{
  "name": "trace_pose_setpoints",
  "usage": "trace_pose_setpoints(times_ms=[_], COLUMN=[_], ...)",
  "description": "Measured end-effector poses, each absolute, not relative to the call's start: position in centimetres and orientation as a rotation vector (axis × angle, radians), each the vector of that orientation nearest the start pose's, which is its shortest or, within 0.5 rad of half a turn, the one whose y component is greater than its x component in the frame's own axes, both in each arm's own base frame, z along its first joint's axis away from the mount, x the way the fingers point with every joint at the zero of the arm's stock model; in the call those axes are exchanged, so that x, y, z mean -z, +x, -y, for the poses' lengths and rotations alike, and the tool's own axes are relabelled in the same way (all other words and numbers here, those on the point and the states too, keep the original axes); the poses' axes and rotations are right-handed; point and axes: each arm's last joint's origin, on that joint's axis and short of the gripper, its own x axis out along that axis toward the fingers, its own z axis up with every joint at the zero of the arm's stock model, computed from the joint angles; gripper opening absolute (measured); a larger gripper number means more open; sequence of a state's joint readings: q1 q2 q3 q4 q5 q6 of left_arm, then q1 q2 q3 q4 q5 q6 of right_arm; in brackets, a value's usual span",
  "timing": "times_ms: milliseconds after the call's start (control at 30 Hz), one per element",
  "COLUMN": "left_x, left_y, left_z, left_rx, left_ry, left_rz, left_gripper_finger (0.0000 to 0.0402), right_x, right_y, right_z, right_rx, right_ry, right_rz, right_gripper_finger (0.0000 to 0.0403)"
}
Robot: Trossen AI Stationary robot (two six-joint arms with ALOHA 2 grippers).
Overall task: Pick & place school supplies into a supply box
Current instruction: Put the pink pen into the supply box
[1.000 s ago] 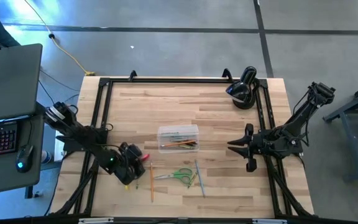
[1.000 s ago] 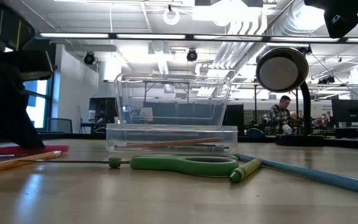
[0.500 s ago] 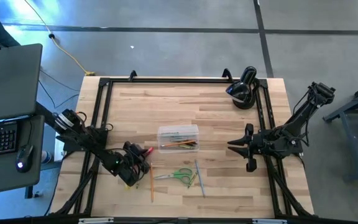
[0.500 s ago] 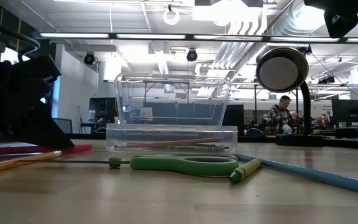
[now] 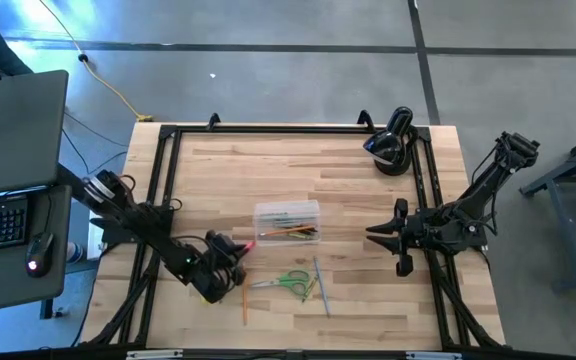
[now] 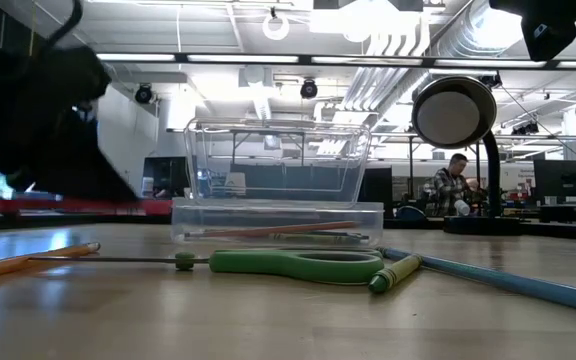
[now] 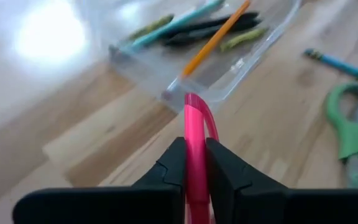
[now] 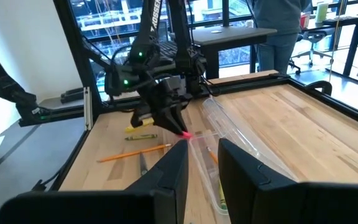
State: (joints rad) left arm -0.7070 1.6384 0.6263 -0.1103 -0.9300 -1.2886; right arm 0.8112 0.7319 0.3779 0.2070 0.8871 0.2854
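Left gripper (image 7: 194,163): clenched on thin pink pen (image 7: 196,134), raised beside clear plastic supply box (image 5: 286,222).
Right gripper (image 5: 372,235): parted, waiting.
Risk: pen tip may strike box wall, missing inside.

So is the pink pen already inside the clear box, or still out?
Still out. The left end effector holds the pink pen above the table, its tip just short of the box wall.

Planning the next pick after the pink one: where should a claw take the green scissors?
Probably from straight above, across the narrow closed blades. The scissors lie flat, and a pencil crowds the looped handles, while the blade end is barer.
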Motion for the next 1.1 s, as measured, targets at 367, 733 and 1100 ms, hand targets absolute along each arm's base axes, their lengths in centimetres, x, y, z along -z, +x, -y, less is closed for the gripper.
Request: trace_pose_setpoints(times_ms=[367,733,1100], left_x=[-15.9,-18.1,-18.2], left_y=[22.9,28.3,31.0], left_z=[16.1,10.8,5.3], left_rx=[-0.537,-0.534,-0.463], left_ry=[-0.341,-0.349,-0.449], left_rz=[-0.405,-0.534,-0.621], left_gripper_finger=[0.0054,0.0061,0.0097], right_x=[-23.9,-23.9,-23.8], right_y=[12.6,12.6,12.6], right_z=[-10.0,-10.0,-10.1], right_rx=[0.083,0.078,0.059], right_ry=[0.176,0.177,0.176], right_rz=[-0.086,-0.087,-0.093], right_gripper_finger=[0.0067,0.0067,0.0067])
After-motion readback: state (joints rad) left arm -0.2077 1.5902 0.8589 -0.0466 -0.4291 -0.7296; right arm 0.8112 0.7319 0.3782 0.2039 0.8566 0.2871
